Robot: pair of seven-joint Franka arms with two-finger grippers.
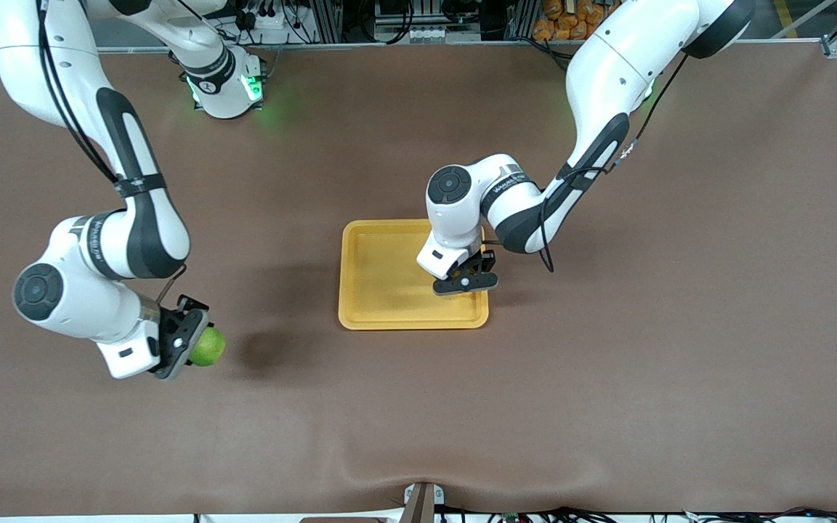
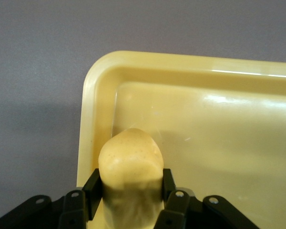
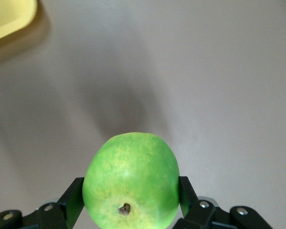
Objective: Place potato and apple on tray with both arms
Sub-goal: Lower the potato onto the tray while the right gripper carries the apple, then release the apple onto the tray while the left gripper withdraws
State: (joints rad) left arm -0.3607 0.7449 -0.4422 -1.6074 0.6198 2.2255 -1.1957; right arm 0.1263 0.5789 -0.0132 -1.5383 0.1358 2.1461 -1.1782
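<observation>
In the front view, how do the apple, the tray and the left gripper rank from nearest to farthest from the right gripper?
1. The apple: held in the right gripper, over bare table toward the right arm's end.
2. The tray: mid-table.
3. The left gripper: over the tray's edge toward the left arm, gripping the potato.

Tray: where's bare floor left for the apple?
The tray floor is bare toward the right arm's end. Its other end is crowded: the left gripper holds the potato there. The right gripper holds the apple over the table.
</observation>
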